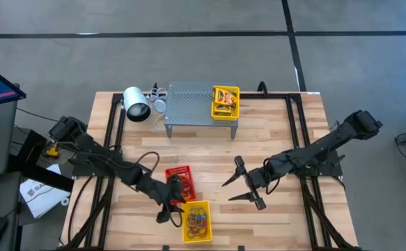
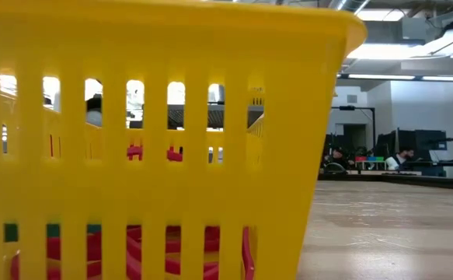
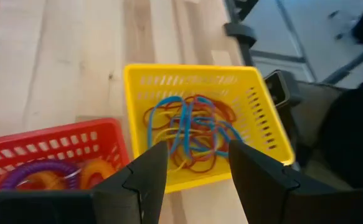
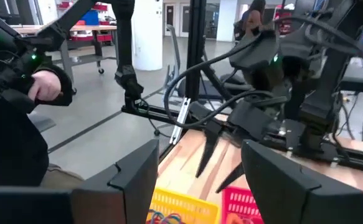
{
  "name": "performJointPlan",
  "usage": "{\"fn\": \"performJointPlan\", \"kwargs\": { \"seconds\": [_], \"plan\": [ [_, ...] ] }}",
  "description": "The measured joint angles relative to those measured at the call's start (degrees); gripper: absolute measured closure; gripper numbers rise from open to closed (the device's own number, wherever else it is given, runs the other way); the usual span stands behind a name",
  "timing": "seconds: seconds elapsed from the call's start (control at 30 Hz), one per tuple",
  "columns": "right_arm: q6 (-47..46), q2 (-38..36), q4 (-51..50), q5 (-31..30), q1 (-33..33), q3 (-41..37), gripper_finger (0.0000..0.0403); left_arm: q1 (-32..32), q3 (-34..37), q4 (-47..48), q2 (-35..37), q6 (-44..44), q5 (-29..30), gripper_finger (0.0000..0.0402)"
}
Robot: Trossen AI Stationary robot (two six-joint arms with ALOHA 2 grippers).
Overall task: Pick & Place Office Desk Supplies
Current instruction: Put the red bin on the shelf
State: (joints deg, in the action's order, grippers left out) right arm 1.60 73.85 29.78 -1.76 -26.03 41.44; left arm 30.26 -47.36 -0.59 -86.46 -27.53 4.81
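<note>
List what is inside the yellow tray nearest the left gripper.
The yellow tray holds a tangle of thin rubber bands in blue, red, orange and yellow. The open left gripper covers only parts of the near edge in its wrist view, and the high view shows the whole inside.

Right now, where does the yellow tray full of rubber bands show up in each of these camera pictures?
High view: yellow tray at the near table edge, left gripper beside it.
Low view: its slotted wall fills the left.
Left wrist view: centre, beyond the open fingers.
Right wrist view: a corner at the bottom.
Shared landmark: the red tray beside it.
</note>
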Motion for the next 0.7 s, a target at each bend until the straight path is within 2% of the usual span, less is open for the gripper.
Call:
{"fn": "performJointPlan", "kwargs": {
  "seconds": [0.13, 0.23, 0.7],
  "plan": [
    [-0.3, 1.8, 1.4, 0.0, -1.1, 0.0, 0.0179, -0.2, -2.8, 6.5, -0.5, -1.6, 3.7, 0.0234],
    [-0.3, 3.1, 3.3, 0.0, -1.9, 0.0, 0.0179, -0.3, -3.0, 9.9, -0.4, -4.3, 4.5, 0.0234],
    [-0.7, 4.3, 3.9, 0.0, -3.2, 0.0, 0.0179, 1.9, -3.0, 12.2, -0.7, -8.8, 5.2, 0.0234]
  ]
}}
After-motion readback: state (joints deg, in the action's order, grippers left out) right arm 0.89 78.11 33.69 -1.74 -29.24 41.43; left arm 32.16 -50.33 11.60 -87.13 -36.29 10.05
